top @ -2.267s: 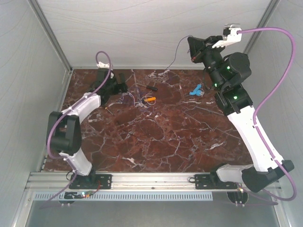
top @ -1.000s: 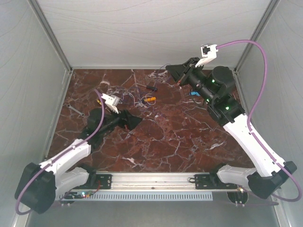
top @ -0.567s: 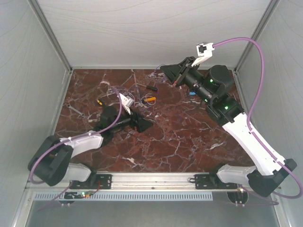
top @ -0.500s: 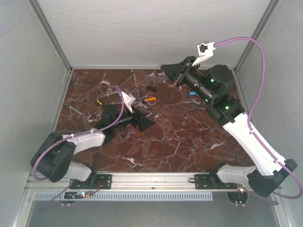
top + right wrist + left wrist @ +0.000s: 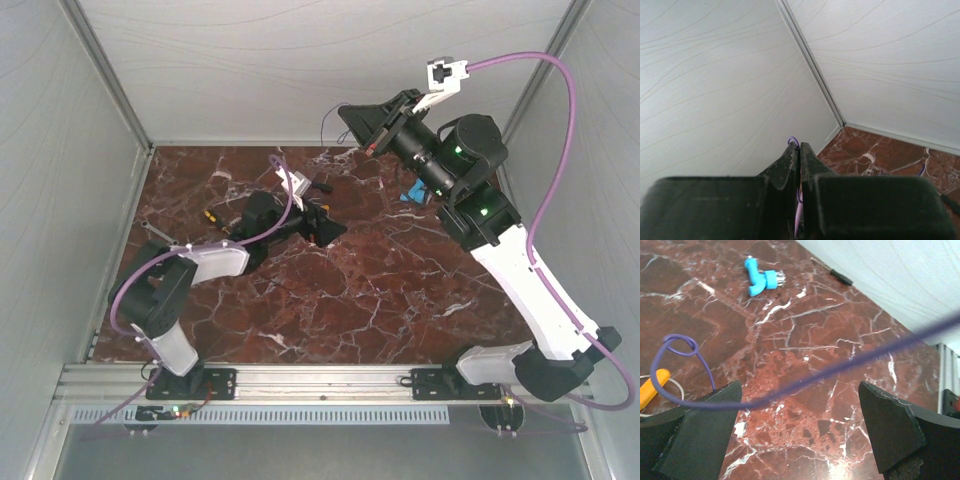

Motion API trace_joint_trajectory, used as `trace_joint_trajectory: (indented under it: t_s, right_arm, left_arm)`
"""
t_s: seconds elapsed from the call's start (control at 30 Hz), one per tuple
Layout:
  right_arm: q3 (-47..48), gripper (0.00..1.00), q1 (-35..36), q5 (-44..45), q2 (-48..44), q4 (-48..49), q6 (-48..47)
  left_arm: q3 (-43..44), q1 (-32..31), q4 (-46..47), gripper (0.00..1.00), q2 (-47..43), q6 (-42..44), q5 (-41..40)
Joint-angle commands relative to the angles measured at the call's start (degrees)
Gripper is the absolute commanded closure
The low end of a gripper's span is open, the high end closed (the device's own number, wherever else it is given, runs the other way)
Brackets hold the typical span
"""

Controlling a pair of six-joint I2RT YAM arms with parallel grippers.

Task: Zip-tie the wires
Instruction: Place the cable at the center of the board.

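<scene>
My right gripper (image 5: 345,118) is raised above the table's back edge and shut on a thin purple wire (image 5: 327,112). In the right wrist view a small loop of the wire (image 5: 794,141) sticks out past the closed fingertips (image 5: 790,157). My left gripper (image 5: 325,228) is low over the middle back of the marble table (image 5: 400,290), with its jaws wide open. In the left wrist view (image 5: 800,430) a slack purple strand (image 5: 840,367) runs across the gap between the fingers and ends in a small loop (image 5: 680,346) at the left. The rest of the tangle is hidden.
A blue plastic piece (image 5: 412,192) (image 5: 760,281) lies at the back right. A black-handled screwdriver (image 5: 320,185) lies behind the left gripper, and an orange handle (image 5: 652,385) shows by the left finger. A small orange-black tool (image 5: 210,215) and a metal piece (image 5: 150,230) lie at the left. White walls enclose the table.
My left arm has swung from the table's left side to the middle back, under the wire. My right gripper has risen a little and stays shut on the wire.
</scene>
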Motion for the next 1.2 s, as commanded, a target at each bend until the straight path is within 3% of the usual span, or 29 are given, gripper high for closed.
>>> trace_joint_trajectory:
  t_s: [0.0, 0.07, 0.13, 0.2, 0.3, 0.33, 0.37, 0.4, 0.43, 0.5, 0.57, 0.67, 1.07, 1.17]
  right_arm:
    - [3.7, 1.00, 0.4, 0.4, 0.9, 0.8, -0.9]
    - [3.8, 1.00, 0.4, 0.5, 1.0, 0.9, -1.1]
    - [3.7, 1.00, 0.4, 0.4, 0.9, 1.0, -1.2]
    - [3.5, 1.00, 0.4, 0.7, 0.6, 0.9, -1.3]
    - [3.1, 1.00, 0.4, 1.1, -0.1, 1.0, -1.6]
    - [3.1, 1.00, 0.4, 1.2, -0.3, 1.1, -1.6]
    - [3.1, 1.00, 0.4, 1.3, -0.5, 1.1, -1.8]
    - [3.0, 1.00, 0.4, 1.5, -0.6, 1.0, -2.0]
    - [3.0, 1.00, 0.4, 1.5, -0.8, 1.0, -2.2]
    - [2.9, 1.00, 0.4, 1.9, -0.9, 0.6, -2.5]
    - [2.6, 1.00, 0.4, 1.9, -1.2, 0.5, -2.6]
    - [1.6, 1.00, 0.4, 1.9, -1.9, 1.0, -2.4]
    - [0.2, 1.00, 0.4, 1.3, -2.9, 1.5, -1.7]
    - [0.4, 1.00, 0.4, 1.1, -2.7, 1.5, -1.7]
  left_arm:
    - [-0.7, -0.4, 2.1, 0.00, -0.2, 4.5, -5.9]
    - [-1.6, -0.5, 2.1, 0.01, -1.0, 5.4, -6.5]
    - [-2.1, -0.5, 2.1, 0.10, -1.3, 6.3, -6.5]
    - [-2.3, -0.5, 2.2, 0.33, -1.4, 7.2, -6.3]
    - [-2.5, -0.6, 2.2, 0.80, -1.0, 8.1, -6.5]
    - [-2.4, -0.6, 2.0, 0.93, -1.0, 8.2, -6.7]
    - [-2.7, -0.6, 2.1, 1.00, -1.2, 8.3, -6.9]
    - [-3.0, -0.6, 2.2, 1.00, -1.7, 8.4, -7.1]
    - [-3.6, -0.7, 2.6, 0.91, -2.2, 8.5, -7.3]
    - [-5.1, -0.9, 4.3, 0.47, -3.3, 8.6, -6.0]
    - [-6.0, -0.9, 5.8, 0.20, -3.8, 8.2, -1.5]
    - [-6.0, -0.9, 8.3, 0.01, -3.4, 5.5, 6.3]
    - [-2.9, -0.9, 20.4, 0.00, 0.4, -4.5, 22.9]
    - [-1.3, -0.9, 21.5, 0.00, 2.5, -6.5, 23.6]
